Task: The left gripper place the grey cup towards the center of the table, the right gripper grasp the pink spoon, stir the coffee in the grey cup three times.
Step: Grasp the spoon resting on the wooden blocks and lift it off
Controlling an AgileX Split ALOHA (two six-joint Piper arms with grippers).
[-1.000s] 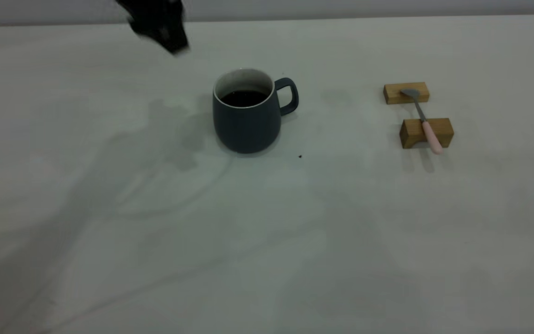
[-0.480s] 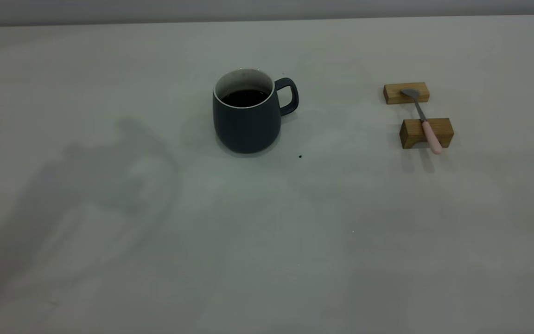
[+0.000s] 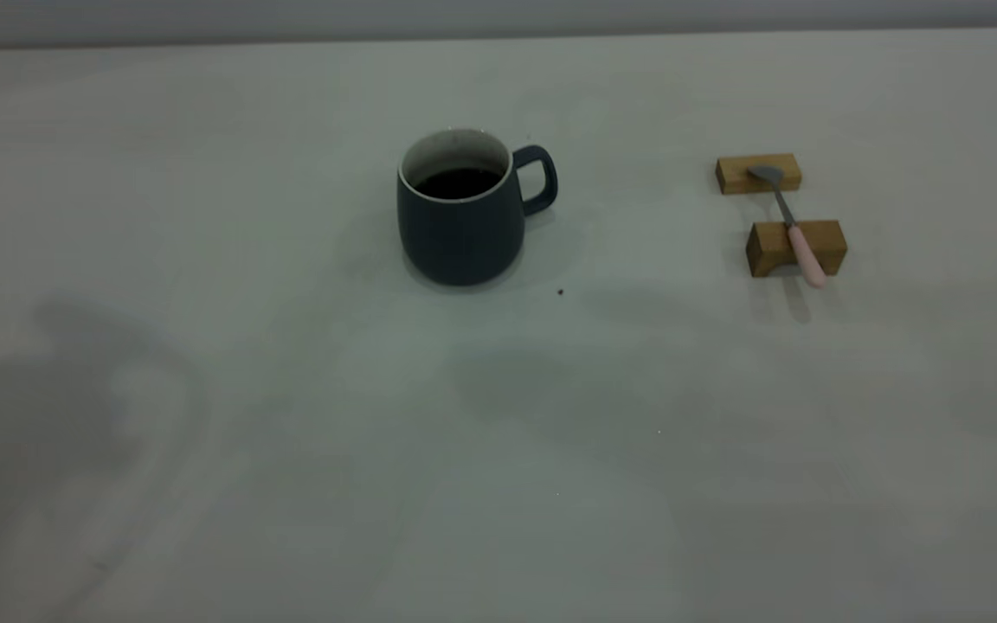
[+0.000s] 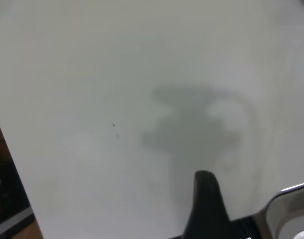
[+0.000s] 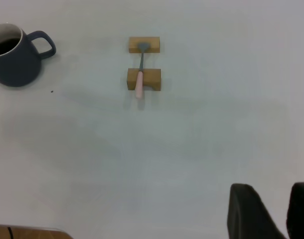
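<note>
Both of my jaws are out of the exterior view. Of my left gripper [image 4: 227,209], my own wrist view shows one dark finger [image 4: 206,199] and a silver part over bare tabletop [image 4: 92,74], so I cannot tell how far its jaws stand apart. My right gripper [image 5: 274,211] shows two dark fingers [image 5: 246,211] with a narrow gap between them and nothing held, well apart from everything else. The grey cup [image 3: 461,221] stands upright near the middle of the tabletop, its handle toward the spoon's side, with the coffee [image 3: 459,182] dark and flat inside. Off to the right, the pink spoon [image 3: 788,223] lies across two wooden blocks [image 3: 797,247], bowl on the farther block, pink handle on the nearer one and overhanging it.
</note>
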